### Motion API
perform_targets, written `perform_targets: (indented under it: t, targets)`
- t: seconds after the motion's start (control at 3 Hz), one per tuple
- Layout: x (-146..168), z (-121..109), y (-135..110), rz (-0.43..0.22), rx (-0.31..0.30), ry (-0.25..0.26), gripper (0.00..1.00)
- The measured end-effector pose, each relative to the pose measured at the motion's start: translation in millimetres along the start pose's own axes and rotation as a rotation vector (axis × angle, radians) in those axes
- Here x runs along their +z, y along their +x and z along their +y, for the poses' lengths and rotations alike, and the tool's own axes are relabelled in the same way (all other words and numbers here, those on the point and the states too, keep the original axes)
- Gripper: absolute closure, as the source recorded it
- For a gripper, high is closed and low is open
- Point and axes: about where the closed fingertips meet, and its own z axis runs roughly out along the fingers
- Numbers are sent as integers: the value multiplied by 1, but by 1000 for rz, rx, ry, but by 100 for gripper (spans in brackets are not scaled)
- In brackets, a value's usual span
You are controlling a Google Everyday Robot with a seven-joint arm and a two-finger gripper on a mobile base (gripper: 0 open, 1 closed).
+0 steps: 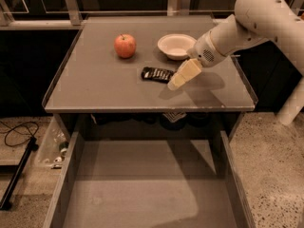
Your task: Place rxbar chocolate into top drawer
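— Where's the gripper (175,83)?
— Low over the bench (95,87), its tip just right of the chocolate bar (156,74), which lies flat there. Open or closed, I cannot tell.
— Beyond that?
— Bowl (175,45) behind, apple (125,45) far left. The drawer (142,184) stands pulled out below, nearest us.

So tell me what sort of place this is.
Probably a robot test area in an office or lab: speckled hard floor, loose cable, grey table with its top drawer open. The tool hovers beside the rxbar chocolate.
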Motion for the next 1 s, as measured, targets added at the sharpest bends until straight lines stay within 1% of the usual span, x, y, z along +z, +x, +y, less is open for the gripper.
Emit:
perform_targets:
  t: [0.33, 0.67, 1.0]
  targets:
    - [12, -3, 9, 14, 47, 11, 0]
    - [22, -1, 4, 20, 42, 3, 0]
    - [43, 3, -7, 37, 17, -13, 0]
